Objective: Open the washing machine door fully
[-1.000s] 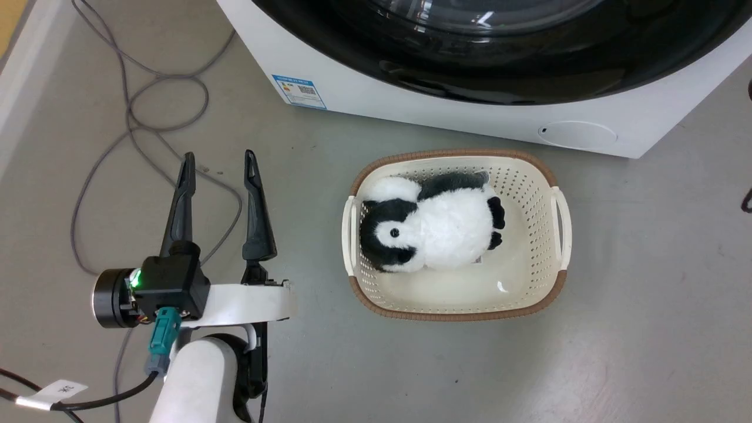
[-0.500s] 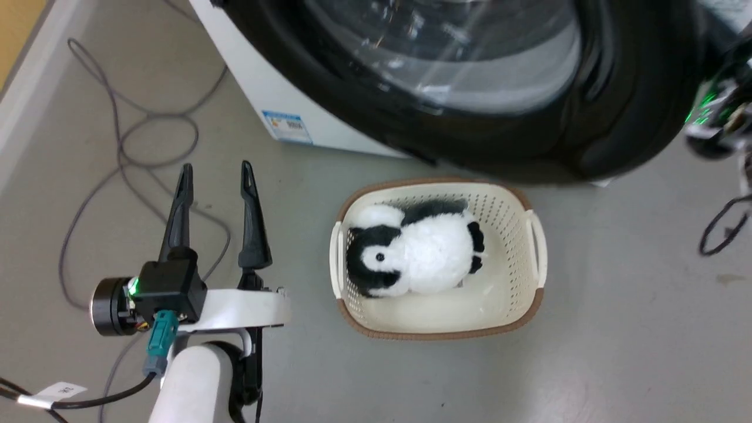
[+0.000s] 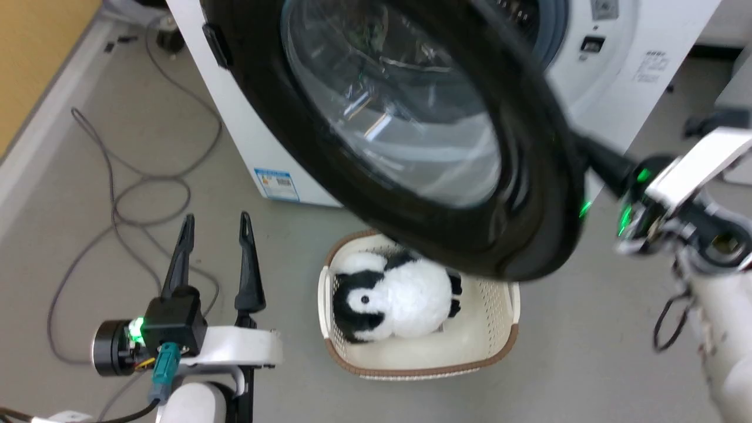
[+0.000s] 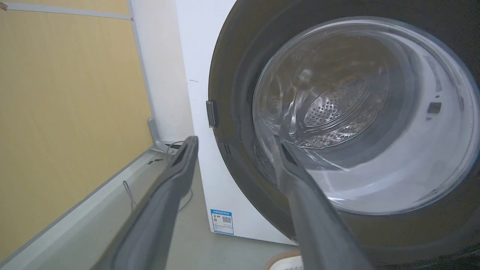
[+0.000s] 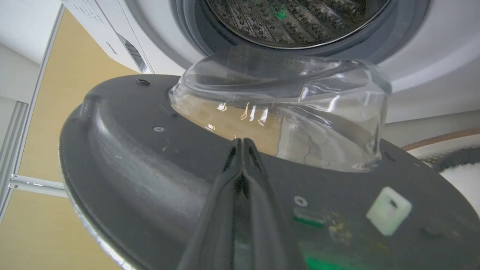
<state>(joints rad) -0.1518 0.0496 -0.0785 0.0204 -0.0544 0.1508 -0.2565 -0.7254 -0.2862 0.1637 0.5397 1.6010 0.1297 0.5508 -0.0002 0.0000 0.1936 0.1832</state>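
Washing machine door [image 3: 411, 135] is standing part-open at 12 o'clock, hanging off the washing machine [image 3: 611, 64] and over a basket [image 3: 511, 305] holding a plush penguin [image 3: 388, 294]. Right gripper [image 5: 243, 146], at 3 o'clock, is pinching fingers together on nothing, tips seemingly against the door's black inner face beside the glass bowl. Left gripper [image 3: 216, 226], at 8 o'clock, is gaping wide, empty. Door is probably handling stiff, heavy and slick, so push the black rim, not the glass. Blue sticker [image 3: 276, 185] is showing a QR code, text unreadable.
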